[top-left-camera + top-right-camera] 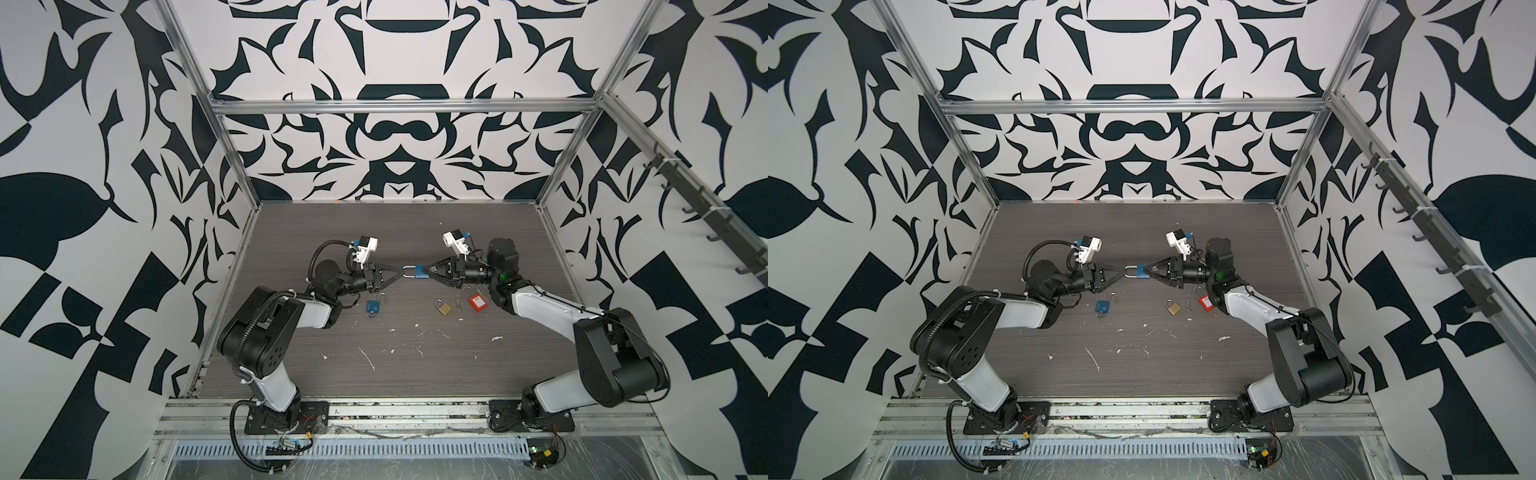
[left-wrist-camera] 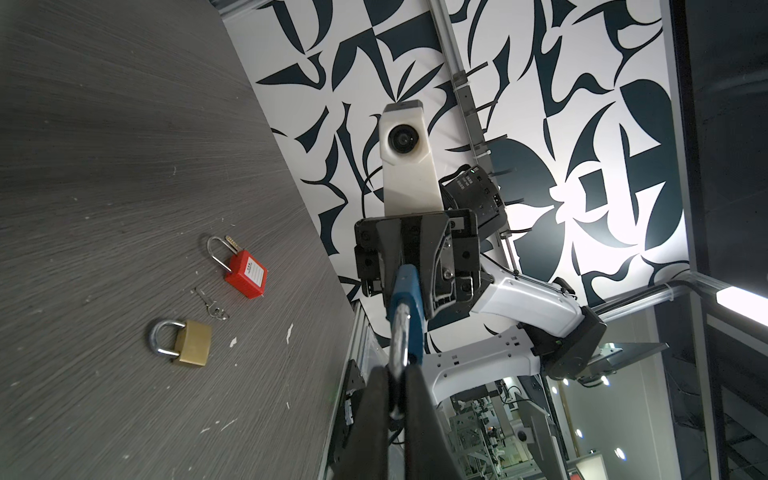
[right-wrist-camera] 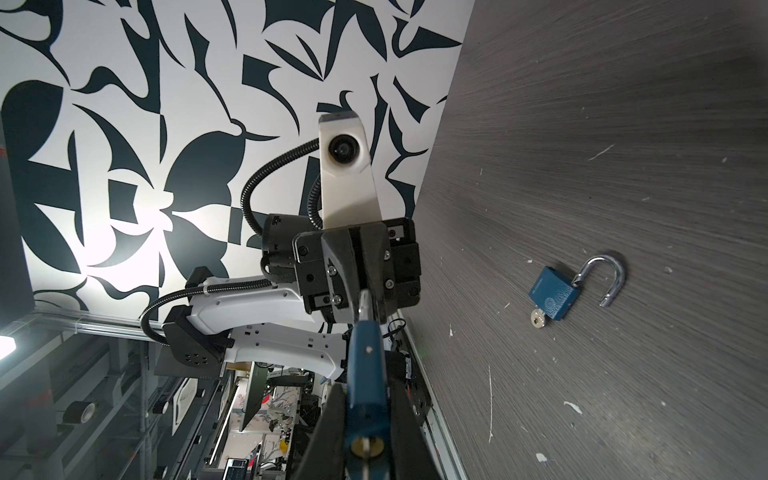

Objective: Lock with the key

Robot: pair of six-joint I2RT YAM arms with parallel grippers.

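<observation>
Padlock [image 1: 421,270] gripped by left gripper [image 1: 400,273] and right gripper [image 1: 430,272]; 3 other padlocks [image 1: 374,306] [image 1: 444,308] [image 1: 478,302] nearby.

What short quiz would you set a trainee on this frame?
1. True or false: the left pincer is shut on the shackle of the held blue padlock.
2. What lies on the table between the brass padlock and the red padlock? A) loose keys B) a screwdriver C) a coin
3. Fill in: the right pincer grips the held blue padlock by its ____.
Key: 1 true; 2 A; 3 body.
</observation>
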